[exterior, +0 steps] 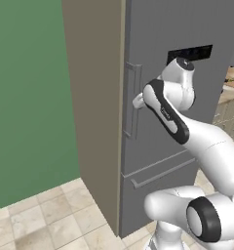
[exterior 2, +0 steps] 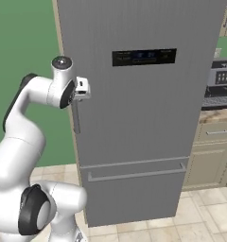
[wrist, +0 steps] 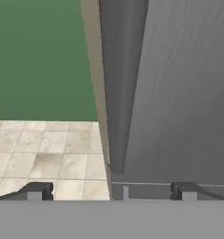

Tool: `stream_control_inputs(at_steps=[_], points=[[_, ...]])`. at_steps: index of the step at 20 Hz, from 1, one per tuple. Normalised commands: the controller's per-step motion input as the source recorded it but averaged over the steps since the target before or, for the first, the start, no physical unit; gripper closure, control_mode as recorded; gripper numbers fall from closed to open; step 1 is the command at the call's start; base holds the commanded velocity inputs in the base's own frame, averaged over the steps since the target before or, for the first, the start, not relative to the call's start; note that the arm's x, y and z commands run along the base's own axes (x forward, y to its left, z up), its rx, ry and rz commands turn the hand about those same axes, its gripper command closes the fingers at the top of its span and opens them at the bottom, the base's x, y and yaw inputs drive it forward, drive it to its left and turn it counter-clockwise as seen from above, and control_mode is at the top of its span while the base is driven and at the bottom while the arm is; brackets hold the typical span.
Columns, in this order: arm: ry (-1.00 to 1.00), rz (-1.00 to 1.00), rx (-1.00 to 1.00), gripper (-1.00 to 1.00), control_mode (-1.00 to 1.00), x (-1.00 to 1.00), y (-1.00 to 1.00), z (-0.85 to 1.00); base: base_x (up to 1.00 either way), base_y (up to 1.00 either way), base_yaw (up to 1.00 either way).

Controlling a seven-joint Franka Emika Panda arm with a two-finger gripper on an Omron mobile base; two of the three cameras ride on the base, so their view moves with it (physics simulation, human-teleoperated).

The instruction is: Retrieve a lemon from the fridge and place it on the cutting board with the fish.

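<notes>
From the left base view, the fridge (exterior: 182,122) is standing shut, its beige side panel facing the green wall, and the arm is reaching across the door so that the hand is sitting right at the long vertical door handle (exterior: 133,100).

From the right base view, the gripper (exterior 2: 83,90) is pressing in at the upper part of that handle on the door's left edge, while a coffee machine (exterior 2: 222,82) is sitting on the counter to the right. The lemon is presumably lying inside, behind the closed door, so its place cannot be told.

In the hand view, the claw is standing released, fingertips (wrist: 39,190) spread wide, with the handle bar running down between them and neither pad touching it. The step in hand looks like opening the fridge; the next move is calling for the jaws to be closing on the bar, then a pull swinging the door outward
</notes>
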Motion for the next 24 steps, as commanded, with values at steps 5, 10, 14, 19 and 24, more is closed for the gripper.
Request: stream_control_inputs(at_steps=[5,10,14,19,24], points=[[-0.05,-0.01,0.00,-1.00,-1.00,0.19,0.46,0.00,0.00,0.00,0.00],[-0.04,0.00,0.00,-1.00,-1.00,0.24,-0.06,-0.03,0.00,0.00,0.00],[0.00,0.00,0.00,-1.00,-1.00,0.05,-0.23,-0.03,0.00,0.00,0.00],[-0.03,0.00,0.00,-1.00,-1.00,0.11,-0.12,-0.01,0.00,0.00,0.00],[-0.02,0.01,0.00,-1.00,-1.00,0.31,0.00,-0.10,0.00,0.00,0.00]])
